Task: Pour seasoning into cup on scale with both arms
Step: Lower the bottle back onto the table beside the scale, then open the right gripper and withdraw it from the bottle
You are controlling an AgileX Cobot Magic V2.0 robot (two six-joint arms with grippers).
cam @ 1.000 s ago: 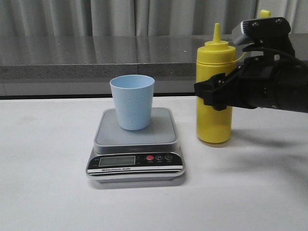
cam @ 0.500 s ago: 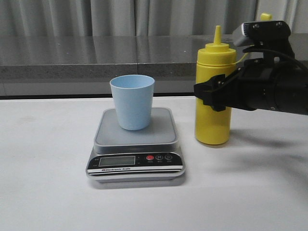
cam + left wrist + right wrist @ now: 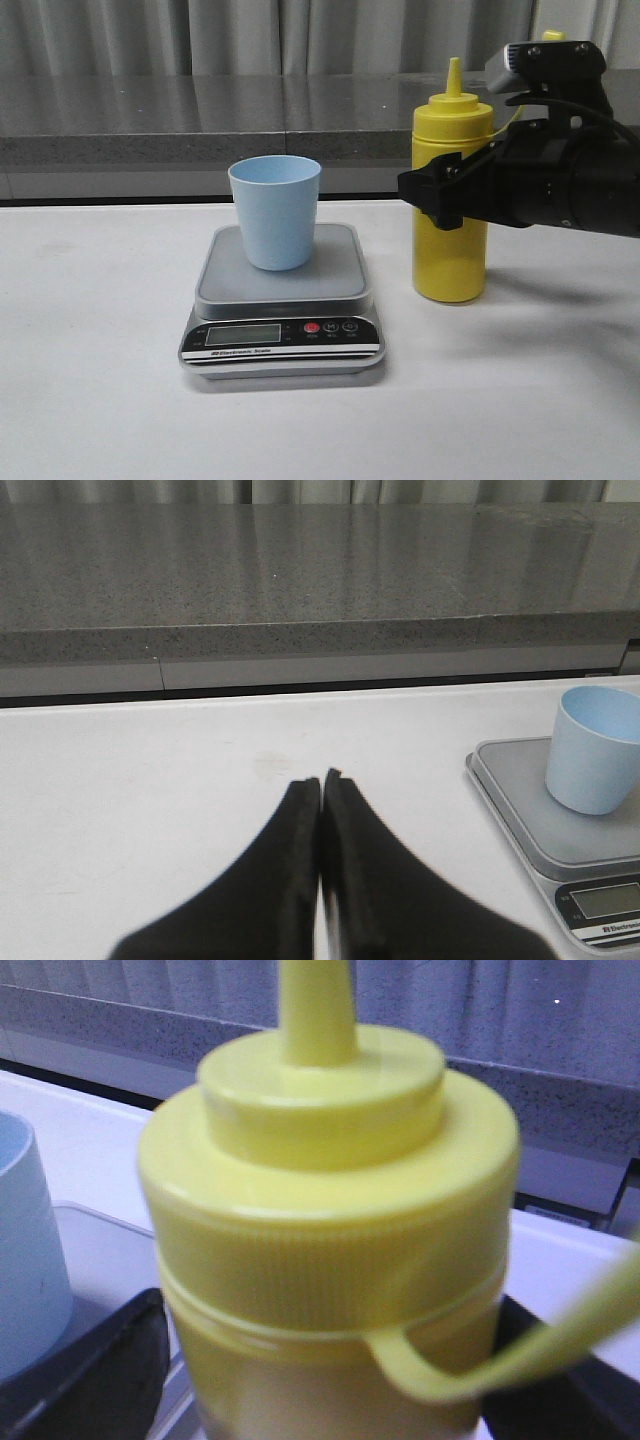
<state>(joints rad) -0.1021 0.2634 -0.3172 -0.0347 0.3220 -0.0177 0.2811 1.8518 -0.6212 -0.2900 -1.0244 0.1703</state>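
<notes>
Grasp of the seasoning bottle beside the scale. We take the scale point(image 3: 282, 300) as landmark: the light blue cup point(image 3: 275, 212) stands upright on its platform, empty as far as we can see, and the yellow seasoning bottle point(image 3: 451, 200) stands upright on the white tabletop point(image 3: 100, 380) just to the right of the scale, apart from it.

We judge the bottle to be a soft-walled squeeze container: it should dent under pressure, its smooth plastic may slip, and its tall, narrow form makes it easy to tip. The mid to upper body, below the ribbed collar, looks like the soundest place to hold; a hard squeeze there could push contents from the nozzle too early. The cup appears light and could be knocked off the platform.

The right end effector point(image 3: 447, 198) reaches in from the right and brackets the bottle at that height. In the right wrist view its fingers point(image 3: 85, 1380) sit open on both flanks of the bottle point(image 3: 330, 1250), so we read it as not pinching the bottle. The tethered cap hangs free of the nozzle.

The left end effector point(image 3: 321, 785) sits over bare tabletop to the left of the scale, tips pressed together, holding nothing.
</notes>
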